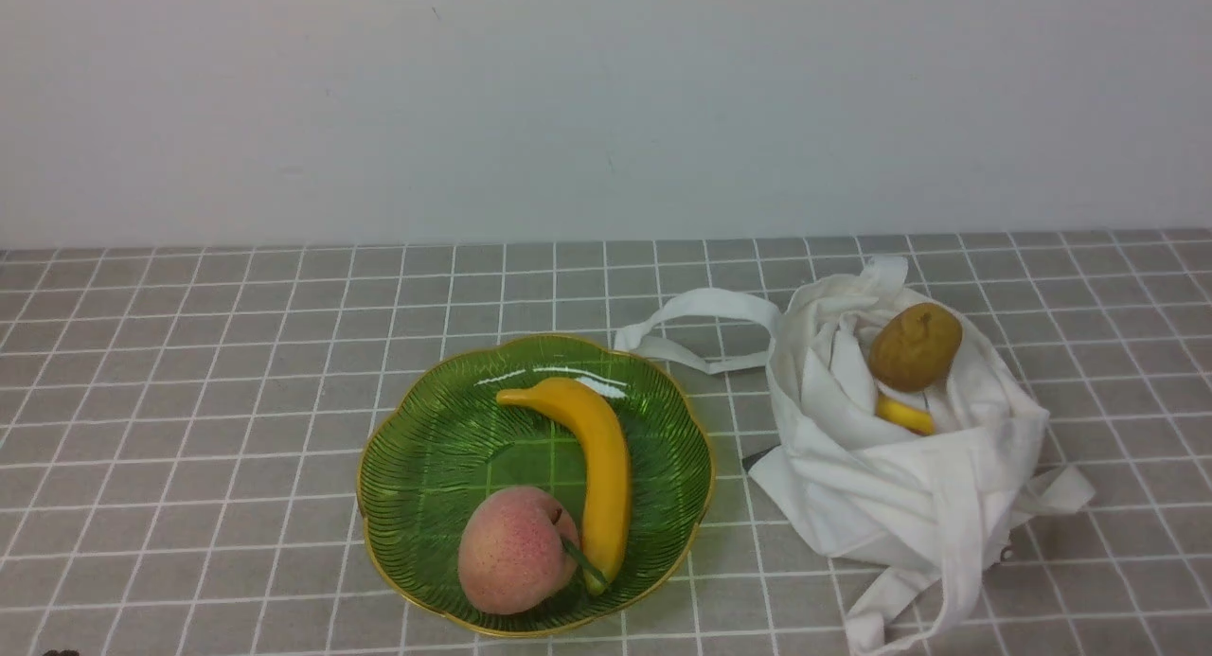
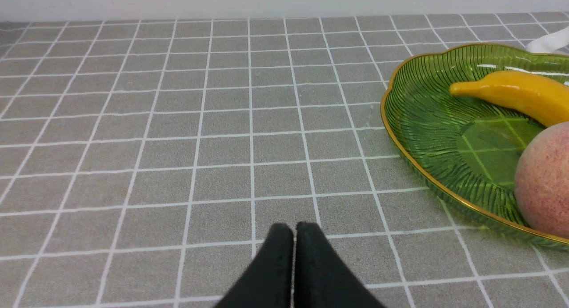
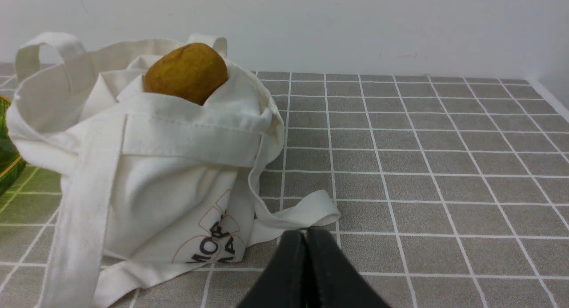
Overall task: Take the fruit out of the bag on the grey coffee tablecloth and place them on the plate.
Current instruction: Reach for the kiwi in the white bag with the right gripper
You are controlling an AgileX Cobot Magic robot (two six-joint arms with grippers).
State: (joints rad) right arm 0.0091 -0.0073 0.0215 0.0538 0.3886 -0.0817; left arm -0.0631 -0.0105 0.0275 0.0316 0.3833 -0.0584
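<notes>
The white cloth bag (image 1: 890, 457) sits at the right on the grey checked tablecloth (image 1: 189, 400). An olive-brown egg-shaped fruit (image 1: 915, 346) and a yellow-orange piece (image 1: 904, 415) show in its open top. The green plate (image 1: 417, 467) with a gold rim holds a yellow banana (image 1: 597, 467) and a pink peach (image 1: 516, 549). My left gripper (image 2: 294, 230) is shut and empty over bare cloth beside the plate (image 2: 426, 121). My right gripper (image 3: 306, 234) is shut and empty, just in front of the bag (image 3: 146, 174) and its strap (image 3: 306, 210). The olive fruit (image 3: 186, 72) shows there too.
A plain white wall (image 1: 606, 97) runs behind the table. A long strap loop (image 1: 701, 329) lies between bag and plate. Another strap (image 1: 900, 599) trails toward the front edge. Bare cloth stretches to the left of the plate.
</notes>
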